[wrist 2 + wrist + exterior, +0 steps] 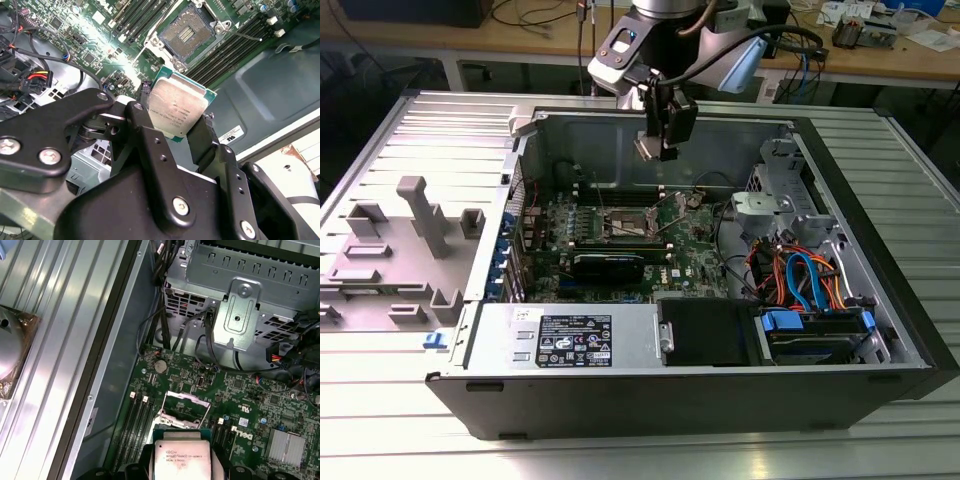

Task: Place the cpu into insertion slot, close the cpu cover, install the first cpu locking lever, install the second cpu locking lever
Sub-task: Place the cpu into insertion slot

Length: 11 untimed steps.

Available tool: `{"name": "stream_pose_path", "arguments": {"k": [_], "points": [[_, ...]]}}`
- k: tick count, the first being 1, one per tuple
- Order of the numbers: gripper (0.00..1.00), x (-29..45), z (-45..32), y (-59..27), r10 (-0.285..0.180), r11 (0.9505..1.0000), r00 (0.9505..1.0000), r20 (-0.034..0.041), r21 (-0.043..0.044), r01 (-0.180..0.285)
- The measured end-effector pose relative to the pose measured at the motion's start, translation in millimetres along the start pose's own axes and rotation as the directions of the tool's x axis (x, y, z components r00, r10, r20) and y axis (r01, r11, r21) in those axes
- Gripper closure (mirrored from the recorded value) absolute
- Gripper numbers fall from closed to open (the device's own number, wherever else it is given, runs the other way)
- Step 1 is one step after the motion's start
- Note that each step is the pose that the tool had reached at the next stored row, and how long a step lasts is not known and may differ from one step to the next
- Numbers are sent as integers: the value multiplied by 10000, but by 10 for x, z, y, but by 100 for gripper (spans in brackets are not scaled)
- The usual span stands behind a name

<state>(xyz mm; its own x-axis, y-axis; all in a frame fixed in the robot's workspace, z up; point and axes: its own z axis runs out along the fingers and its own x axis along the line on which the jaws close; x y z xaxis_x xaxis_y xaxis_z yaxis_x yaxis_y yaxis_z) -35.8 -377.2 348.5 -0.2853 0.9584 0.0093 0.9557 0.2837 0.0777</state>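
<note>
An open black computer case (650, 400) is lying on a ribbed metal table (380, 440). Grey plastic fixtures (420, 215) are standing on the table just beside the case, at the exterior view's left. Inside, blue and orange cables (800, 275) are looping near a silver drive cage (245, 290). What is probably a coin battery (160, 366) is sitting on the green board (250, 395) near the cage.
</note>
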Motion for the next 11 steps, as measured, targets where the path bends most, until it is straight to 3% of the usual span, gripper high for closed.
{"name": "stream_pose_path", "arguments": {"k": [2, 4, 11], "points": [[46, -1, 3, -1, 1, 10000, 10000, 1, 1, -1], [46, -6, 130, -30, 1048, 9945, 9944, 99, 1, -1049], [46, -10, 157, -68, 1103, 9939, 9938, 125, 5, -1103]]}}
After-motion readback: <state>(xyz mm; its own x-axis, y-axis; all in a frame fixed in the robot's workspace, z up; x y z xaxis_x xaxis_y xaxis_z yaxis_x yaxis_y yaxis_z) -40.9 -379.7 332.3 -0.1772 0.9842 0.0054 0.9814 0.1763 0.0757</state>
